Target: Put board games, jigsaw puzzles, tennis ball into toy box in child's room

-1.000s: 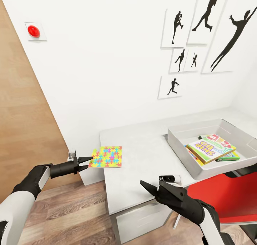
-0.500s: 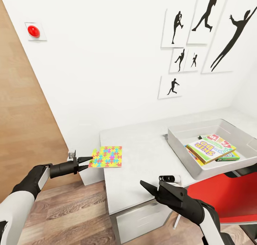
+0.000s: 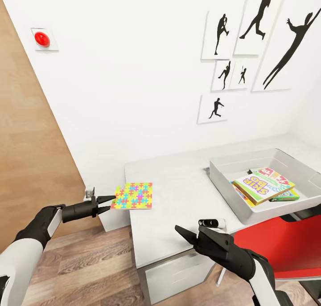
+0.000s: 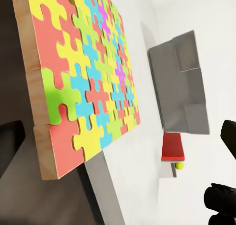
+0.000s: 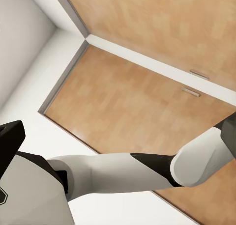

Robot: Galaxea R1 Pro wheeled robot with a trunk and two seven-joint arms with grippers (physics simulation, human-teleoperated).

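left gripper [image 3: 107, 202] open at the edge of a flat multicoloured jigsaw puzzle board [image 3: 133, 195]; grip it, keep it level, carry toward the light-grey toy box [image 3: 223, 181]. right gripper [image 3: 189, 235] apart, empty.

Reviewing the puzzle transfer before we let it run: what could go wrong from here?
1. The left gripper is still open and would pinch the jigsaw puzzle only at one edge, so the board may tilt or slip during the carry.
2. The toy box lies far across the table, so the long sweep could snag the puzzle on its rim.
3. The board games already fill part of the box, so the puzzle may land askew.
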